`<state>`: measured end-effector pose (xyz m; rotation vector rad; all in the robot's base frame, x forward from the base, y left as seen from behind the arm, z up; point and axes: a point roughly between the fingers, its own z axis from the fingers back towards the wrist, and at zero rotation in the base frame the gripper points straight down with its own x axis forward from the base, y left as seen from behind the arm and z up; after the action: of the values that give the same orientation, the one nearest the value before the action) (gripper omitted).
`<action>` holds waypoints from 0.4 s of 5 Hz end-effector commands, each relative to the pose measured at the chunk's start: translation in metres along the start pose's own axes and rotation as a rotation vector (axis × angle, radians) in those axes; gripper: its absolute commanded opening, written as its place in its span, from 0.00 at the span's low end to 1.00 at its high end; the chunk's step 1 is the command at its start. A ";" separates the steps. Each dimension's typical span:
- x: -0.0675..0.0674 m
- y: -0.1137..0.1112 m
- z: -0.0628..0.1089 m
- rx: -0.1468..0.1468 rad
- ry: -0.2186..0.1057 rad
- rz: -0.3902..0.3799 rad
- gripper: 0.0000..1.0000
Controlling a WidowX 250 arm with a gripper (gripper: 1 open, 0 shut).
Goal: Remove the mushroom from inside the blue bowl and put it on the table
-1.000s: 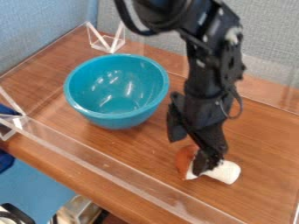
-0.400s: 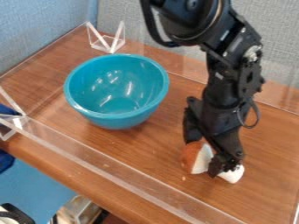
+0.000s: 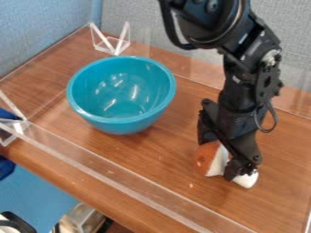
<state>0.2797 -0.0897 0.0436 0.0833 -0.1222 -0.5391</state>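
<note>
The blue bowl (image 3: 122, 93) stands on the left of the table (image 3: 73, 146), and nothing shows inside it. The mushroom (image 3: 212, 161) lies on its side on the wood to the right of the bowl, orange-brown cap to the left and white stem to the right. My gripper (image 3: 231, 162) points straight down over it, black fingers reaching the tabletop and straddling the mushroom. The jaws stand open, and the fingers hide the mushroom's middle.
Low clear acrylic walls (image 3: 109, 173) edge the table at the front, left and back. A clear bracket (image 3: 112, 38) sits at the back left corner. The arm's dark links (image 3: 219, 27) rise above the right half of the table.
The arm has shifted to the right, away from the bowl, and stands more upright. The mushroom on the table has slid a little to the right with the fingers. The jaws have stayed open.
</note>
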 end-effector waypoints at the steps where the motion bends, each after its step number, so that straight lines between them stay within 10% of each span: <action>1: 0.014 0.002 0.008 0.015 -0.053 -0.007 1.00; 2: 0.016 0.002 0.005 0.019 -0.059 -0.003 1.00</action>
<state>0.2852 -0.0906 0.0403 0.0894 -0.1377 -0.5376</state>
